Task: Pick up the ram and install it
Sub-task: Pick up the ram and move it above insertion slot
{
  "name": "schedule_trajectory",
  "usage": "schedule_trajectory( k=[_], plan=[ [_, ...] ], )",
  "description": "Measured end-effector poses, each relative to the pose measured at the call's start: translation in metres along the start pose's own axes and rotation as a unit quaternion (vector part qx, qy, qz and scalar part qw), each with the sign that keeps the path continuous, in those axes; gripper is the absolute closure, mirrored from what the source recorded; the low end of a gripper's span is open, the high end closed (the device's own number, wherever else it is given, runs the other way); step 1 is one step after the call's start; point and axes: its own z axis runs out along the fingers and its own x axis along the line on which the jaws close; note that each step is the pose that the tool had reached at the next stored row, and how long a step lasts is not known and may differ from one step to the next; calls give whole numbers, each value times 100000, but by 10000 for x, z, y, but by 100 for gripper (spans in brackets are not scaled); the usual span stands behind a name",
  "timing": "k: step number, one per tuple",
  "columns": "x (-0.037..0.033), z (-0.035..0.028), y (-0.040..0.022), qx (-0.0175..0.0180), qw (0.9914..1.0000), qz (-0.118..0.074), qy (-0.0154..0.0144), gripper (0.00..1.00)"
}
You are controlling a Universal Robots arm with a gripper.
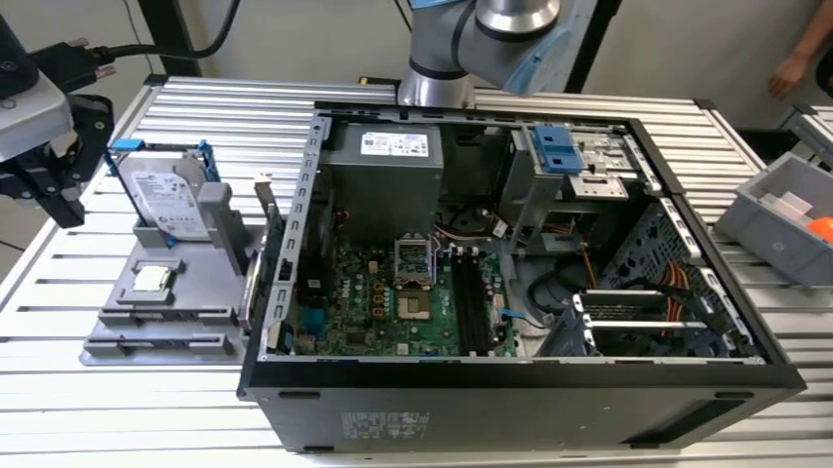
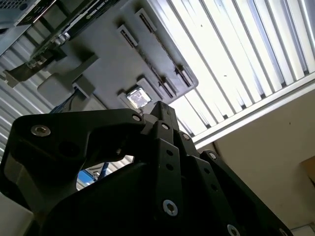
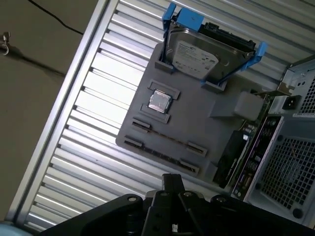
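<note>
The ram (image 3: 160, 153) is a thin dark stick lying on edge between two brackets of a grey fixture (image 3: 197, 118), on the row nearest my gripper. My gripper (image 3: 172, 183) hovers above the slatted table just off that side of the fixture, a short way from the ram and not touching it. In the exterior view the gripper (image 1: 55, 207) hangs at the far left, beside the fixture (image 1: 182, 327). In the second wrist view the gripper (image 2: 161, 109) points toward the fixture (image 2: 103, 59).
On the fixture stand a silver hard drive (image 1: 170, 203) in blue brackets, a processor chip (image 1: 152, 278) and an upright card (image 1: 267, 244). The open computer case (image 1: 521, 390) shows black memory slots (image 1: 471, 304). A grey bin (image 1: 781, 219) and a hand (image 1: 794, 70) are at the exterior view's right.
</note>
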Motion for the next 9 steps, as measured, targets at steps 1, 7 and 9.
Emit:
schedule_trajectory(
  k=[1, 7, 9],
  plan=[
    [0, 0, 0, -3, 100000, -131, 6, 100],
    [0, 0, 0, -8, 99997, -721, 35, 100],
    [0, 0, 0, -10, 99996, -900, 45, 100]
  ],
)
